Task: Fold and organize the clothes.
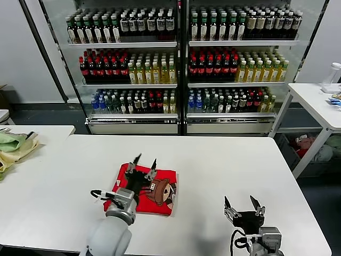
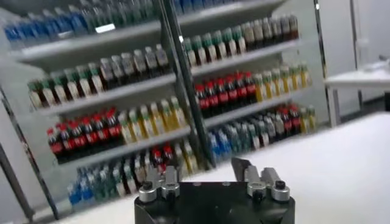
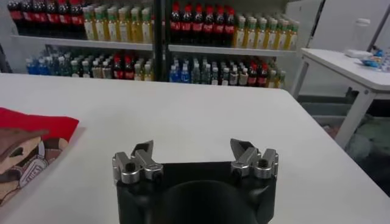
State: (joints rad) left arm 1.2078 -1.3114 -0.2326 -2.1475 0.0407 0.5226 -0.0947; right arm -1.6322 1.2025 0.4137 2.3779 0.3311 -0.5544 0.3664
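The clothes are one bright red shirt (image 1: pixel 166 178), lying folded into a small rectangle on the white table (image 1: pixel 224 160), left of centre. Its cartoon face in a brown cap (image 1: pixel 160 191) faces up. My left gripper (image 1: pixel 143 161) is over the shirt's far edge with its fingers raised off the cloth, tilted up and open, nothing between them. In the left wrist view that gripper (image 2: pixel 204 173) points at the drink shelves and the shirt is hidden. My right gripper (image 1: pixel 244 204) waits open near the table's front right, and the shirt's edge (image 3: pixel 30 146) shows beside that gripper (image 3: pixel 192 149).
Pale green and yellow cloths (image 1: pixel 13 145) lie on a side table at the far left. Glass-fronted coolers full of bottles (image 1: pixel 181 64) stand behind the table. Another white table (image 1: pixel 319 101) stands at the right, with a gap to the floor between.
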